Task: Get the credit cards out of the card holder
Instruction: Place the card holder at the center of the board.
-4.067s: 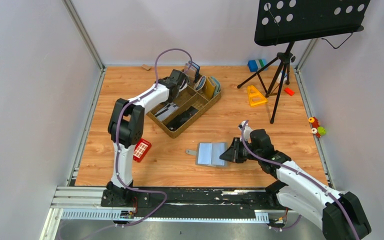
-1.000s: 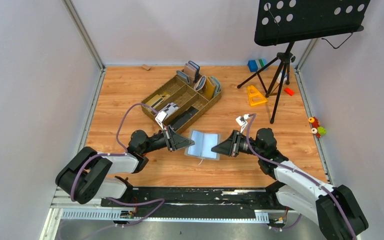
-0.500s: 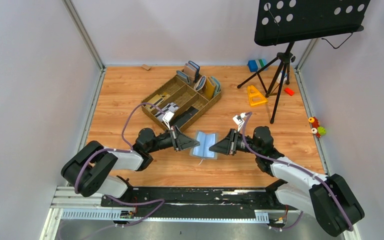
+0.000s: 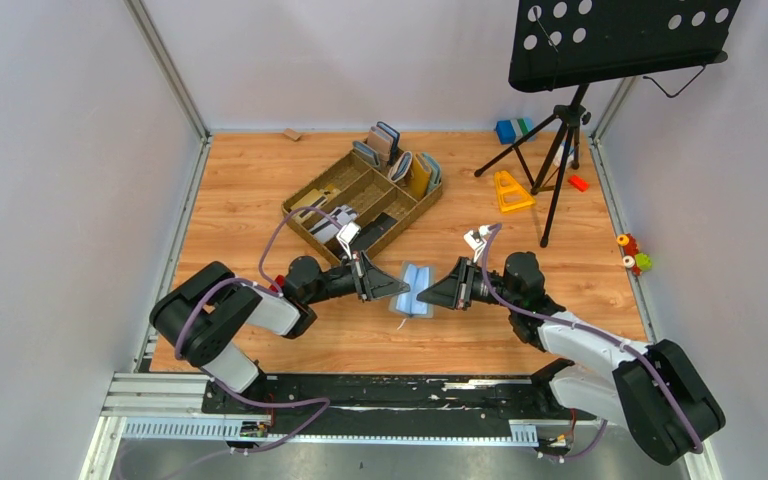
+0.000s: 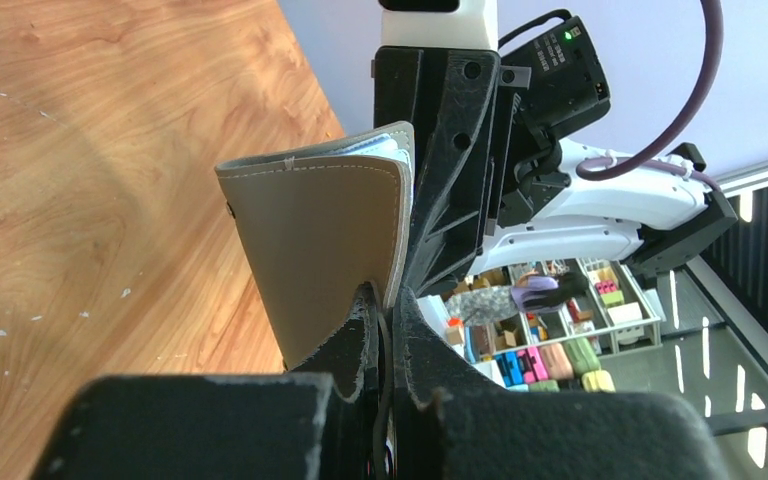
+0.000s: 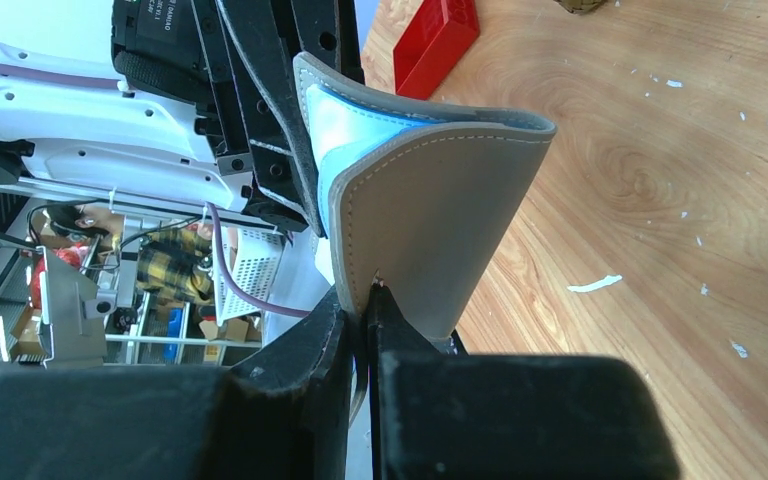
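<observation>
We see the flat grey bi-fold card holder, its light blue inside faces bent into a V, held between our two arms over the wooden desk, near the brown compartment tray. Our left jaws clench one flap; our right jaws clench the other.

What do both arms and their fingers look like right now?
Left arm and right arm: white links, black joints, a purple cable looped alongside each. The fingers are black, flat, tapering wedges.
</observation>
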